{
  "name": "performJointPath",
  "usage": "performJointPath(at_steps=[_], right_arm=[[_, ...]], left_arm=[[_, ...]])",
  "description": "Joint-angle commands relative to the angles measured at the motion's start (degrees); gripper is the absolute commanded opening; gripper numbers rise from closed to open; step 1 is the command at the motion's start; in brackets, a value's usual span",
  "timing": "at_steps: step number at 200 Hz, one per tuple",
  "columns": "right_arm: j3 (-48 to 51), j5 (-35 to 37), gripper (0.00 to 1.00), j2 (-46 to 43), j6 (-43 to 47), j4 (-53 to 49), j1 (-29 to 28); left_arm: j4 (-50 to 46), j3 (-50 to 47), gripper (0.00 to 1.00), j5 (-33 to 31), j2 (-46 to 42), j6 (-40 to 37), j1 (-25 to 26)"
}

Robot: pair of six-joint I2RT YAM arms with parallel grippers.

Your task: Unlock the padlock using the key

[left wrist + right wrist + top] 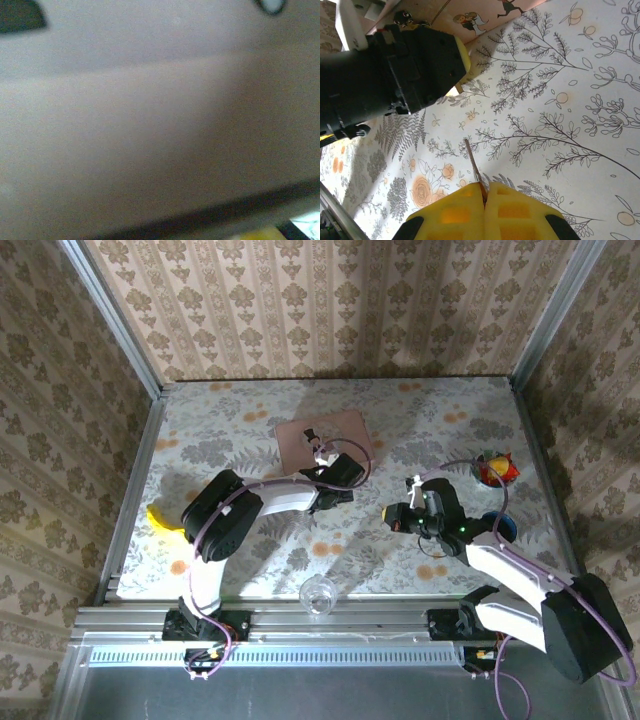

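key (474,162) pinched betw r fingers (515,216)

The key (472,160) is thin, dull grey metal. The right gripper (485,192) has matt yellow plastic pads with moulded recesses. The table cover (560,75) is a smooth, matt floral print; the pink box (345,430) looks like matt cardboard.

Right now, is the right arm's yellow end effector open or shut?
Shut on the key: the right end effector has its yellow pads pressed together, the thin key poking out between them.
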State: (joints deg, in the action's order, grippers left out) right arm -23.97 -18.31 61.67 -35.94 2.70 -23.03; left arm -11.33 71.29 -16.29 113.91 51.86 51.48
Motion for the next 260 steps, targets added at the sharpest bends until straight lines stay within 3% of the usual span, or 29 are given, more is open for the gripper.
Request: performJointPath(at_steps=[1,54,163,260], right_arm=[[1.8,-1.8,0.0,1.4,0.7,6.7,0.3],[4.2,-2.0,0.0,5.0,2.0,12.8,0.1],[3.8,-1.1,0.0,12.3,2.9,18.5,-1.0],[2.7,2.4,0.0,20.1,5.9,26.8,-4.8]], left_arm=[[-0.7,-1.4,0.0,5.1,-3.5,5.2,-0.4],[0.4,-2.1,0.0,11.8,-4.6,11.1,-2.4],[0.8,-2.2,0.0,11.4,-6.0,11.8,-2.6],[5.8,-4.7,0.0,13.2,-5.8,19.6,-3.2]])
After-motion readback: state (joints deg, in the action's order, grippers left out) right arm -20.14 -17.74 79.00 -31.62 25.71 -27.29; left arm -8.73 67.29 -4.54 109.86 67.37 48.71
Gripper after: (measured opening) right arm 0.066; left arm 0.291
